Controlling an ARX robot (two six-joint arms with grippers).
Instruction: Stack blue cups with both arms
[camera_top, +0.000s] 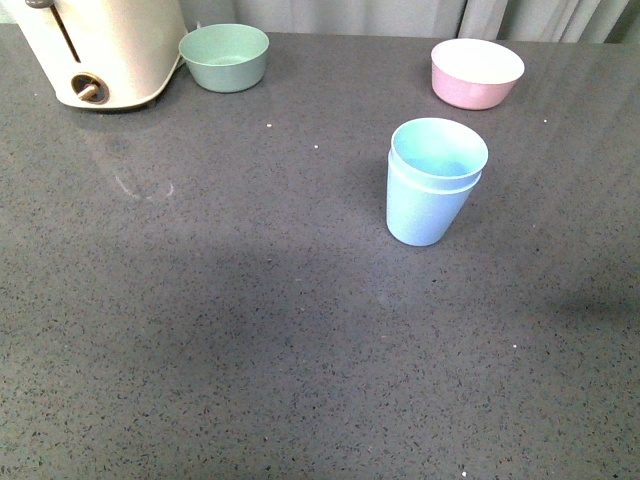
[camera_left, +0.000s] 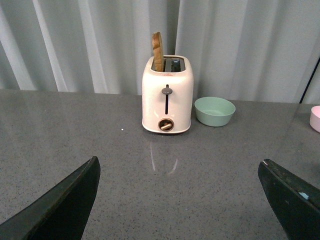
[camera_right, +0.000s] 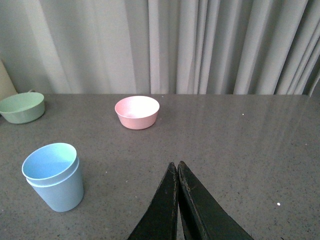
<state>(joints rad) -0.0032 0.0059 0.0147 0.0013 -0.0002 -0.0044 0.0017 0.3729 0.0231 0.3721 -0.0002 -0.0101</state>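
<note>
Two pale blue cups (camera_top: 432, 182) stand nested one inside the other, upright on the grey counter right of centre; the inner cup's rim sits a little above the outer one's. The same blue cups (camera_right: 54, 176) show in the right wrist view, well apart from my right gripper (camera_right: 176, 164), whose black fingers are pressed together with nothing between them. My left gripper (camera_left: 179, 162) is open, its two black fingertips (camera_left: 90, 167) spread wide over bare counter, holding nothing. Neither arm appears in the front view.
A cream toaster (camera_top: 100, 50) with a slice of bread in it stands at the back left, a green bowl (camera_top: 224, 57) next to it. A pink bowl (camera_top: 476, 73) sits at the back right. Grey curtains hang behind the counter.
</note>
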